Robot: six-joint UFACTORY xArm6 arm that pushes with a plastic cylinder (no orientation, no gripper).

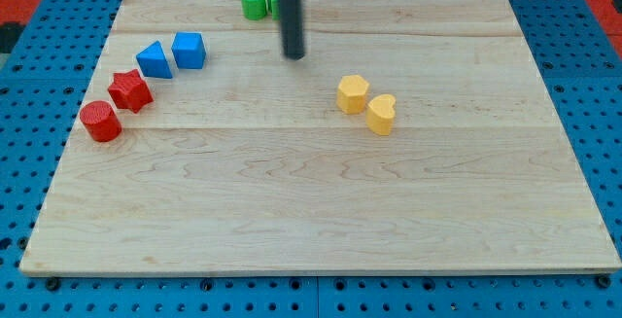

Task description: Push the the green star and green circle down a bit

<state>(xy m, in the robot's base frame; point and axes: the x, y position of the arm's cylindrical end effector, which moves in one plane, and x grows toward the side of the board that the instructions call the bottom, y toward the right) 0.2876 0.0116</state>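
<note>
The board (321, 211) is pale wood, lying on a blue pegboard (29, 162). The rod ends in the tip (293, 57), which has no jaws to open or close and touches no block.

The green circle (254, 2) sits at the board's top edge, the green star (273, 3) touching its right side and mostly hidden behind the rod. The tip stands just below and right of the pair.

Both look like small, rigid, light blocks that should slide easily but may turn or split apart if struck off-centre. The push is best made from their top faces, near the seam.

Elsewhere: two blue blocks (172, 55), two red blocks (115, 106), two yellow blocks (367, 104).
</note>
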